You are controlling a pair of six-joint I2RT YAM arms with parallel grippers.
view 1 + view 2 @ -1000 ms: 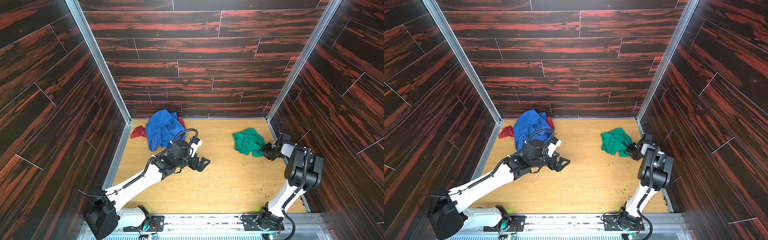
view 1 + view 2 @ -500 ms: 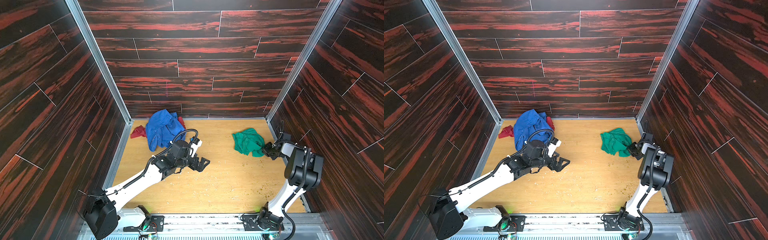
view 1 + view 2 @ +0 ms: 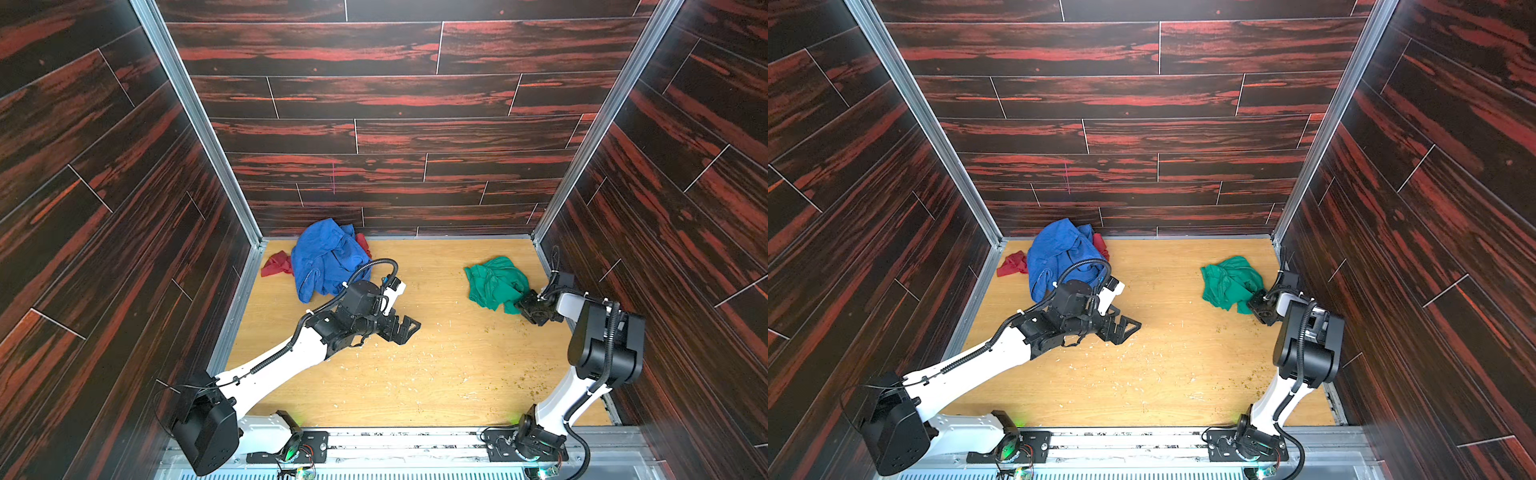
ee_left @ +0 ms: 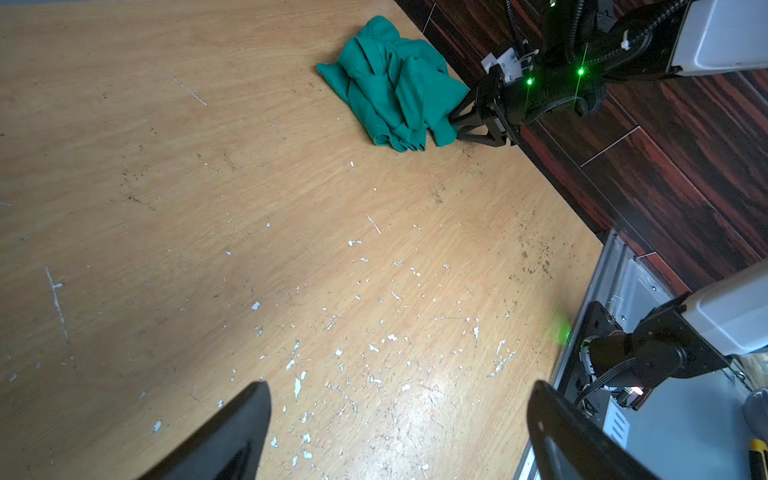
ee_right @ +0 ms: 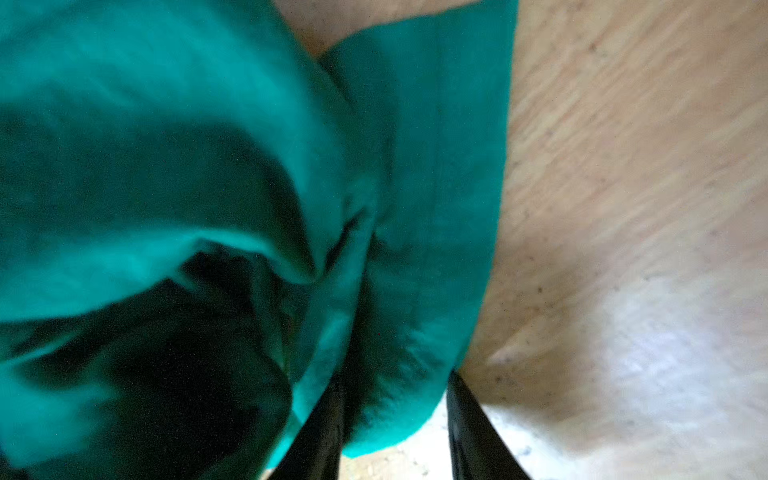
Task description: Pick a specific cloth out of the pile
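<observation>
Green cloth [image 3: 494, 282] lay at two o'clock on the worktop [image 3: 436, 365], apart from the pile [image 3: 328, 262] at eleven, one fold between the jaws of my right gripper [image 4: 457, 126], pinched or not I could not tell, left gripper [image 3: 405, 328] spread; I feared a shallow bite slipping on lifting.

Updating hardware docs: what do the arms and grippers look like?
White links with black joint housings on the left arm and right arm. Black corrugated cables run along both. The left gripper and right gripper are black, with angular fingers.
</observation>
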